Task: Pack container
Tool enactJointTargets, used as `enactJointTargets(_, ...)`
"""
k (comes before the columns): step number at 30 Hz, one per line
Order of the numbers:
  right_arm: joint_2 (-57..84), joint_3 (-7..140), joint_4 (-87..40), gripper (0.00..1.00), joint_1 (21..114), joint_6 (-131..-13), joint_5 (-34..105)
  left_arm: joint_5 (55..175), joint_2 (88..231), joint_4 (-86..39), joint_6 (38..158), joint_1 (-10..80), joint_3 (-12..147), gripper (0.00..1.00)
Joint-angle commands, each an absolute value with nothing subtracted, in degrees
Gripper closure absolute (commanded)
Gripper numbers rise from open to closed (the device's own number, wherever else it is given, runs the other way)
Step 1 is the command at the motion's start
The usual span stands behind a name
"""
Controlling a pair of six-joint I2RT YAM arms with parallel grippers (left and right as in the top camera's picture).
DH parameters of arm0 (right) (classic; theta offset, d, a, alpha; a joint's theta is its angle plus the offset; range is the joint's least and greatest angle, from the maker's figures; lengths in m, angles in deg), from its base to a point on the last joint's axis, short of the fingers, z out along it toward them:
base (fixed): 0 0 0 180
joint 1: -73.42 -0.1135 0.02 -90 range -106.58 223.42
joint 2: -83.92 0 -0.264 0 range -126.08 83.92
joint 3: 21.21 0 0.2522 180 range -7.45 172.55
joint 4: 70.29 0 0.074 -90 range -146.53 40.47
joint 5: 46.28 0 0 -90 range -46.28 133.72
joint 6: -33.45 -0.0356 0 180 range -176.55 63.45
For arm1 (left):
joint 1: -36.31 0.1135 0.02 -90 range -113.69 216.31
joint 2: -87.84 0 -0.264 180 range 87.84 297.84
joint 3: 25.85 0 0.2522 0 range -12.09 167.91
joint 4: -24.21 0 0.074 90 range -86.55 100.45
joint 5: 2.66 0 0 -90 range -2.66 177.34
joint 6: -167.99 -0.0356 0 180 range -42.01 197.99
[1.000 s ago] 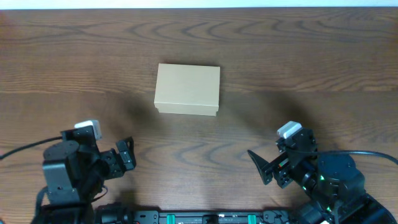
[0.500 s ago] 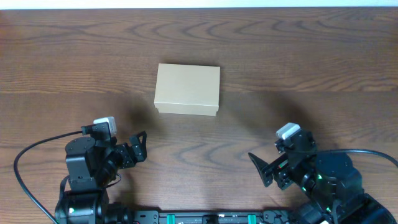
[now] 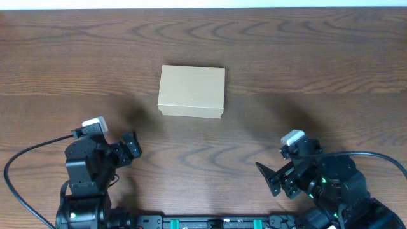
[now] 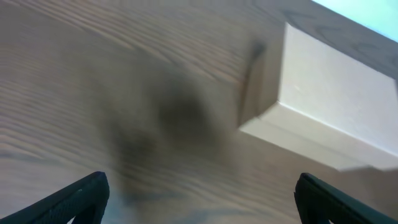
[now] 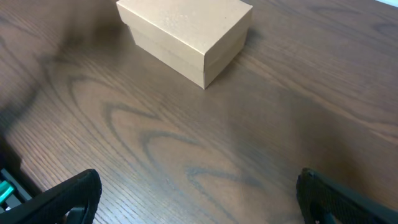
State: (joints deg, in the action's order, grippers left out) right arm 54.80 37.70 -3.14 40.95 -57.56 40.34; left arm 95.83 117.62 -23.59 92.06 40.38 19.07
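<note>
Overhead view: lid-closed container point(image 3: 191, 91) on the wooden table point(image 3: 305, 63), well apart from the left gripper point(image 3: 129, 148) and right gripper point(image 3: 270, 178), both spread wide, holding nothing.

You have one container point(image 3: 191, 91) to count: a single tan cardboard box, lying ahead of both sets of jaws and roughly between them. It is the only loose thing on the one table point(image 3: 318, 57). You have two arms, the left arm point(image 3: 86, 168) and the right arm point(image 3: 331, 184). Each carries one pair of jaws, so you count two pairs and four fingers point(image 4: 81, 193) in all, both pairs spread apart. In each wrist view you see that same one box beyond the jaws.
</note>
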Motion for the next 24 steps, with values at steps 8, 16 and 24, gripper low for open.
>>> enactJointTargets(8, 54.78, 37.37, -2.88, 0.01, 41.37, -58.20, 40.49, 91.39, 106.39, -22.24, 79.16, 40.65, 13.02, 0.05)
enactJointTargets(16, 54.78, 37.37, -2.88, 0.01, 41.37, -58.20, 40.49, 92.03, 95.72, -22.26, 79.03, 42.00, 3.88, 0.05)
enactJointTargets(24, 54.78, 37.37, -2.88, 0.01, 41.37, -58.20, 40.49, 94.56, 91.35, -22.30, 73.63, 41.98, 0.97, 0.05)
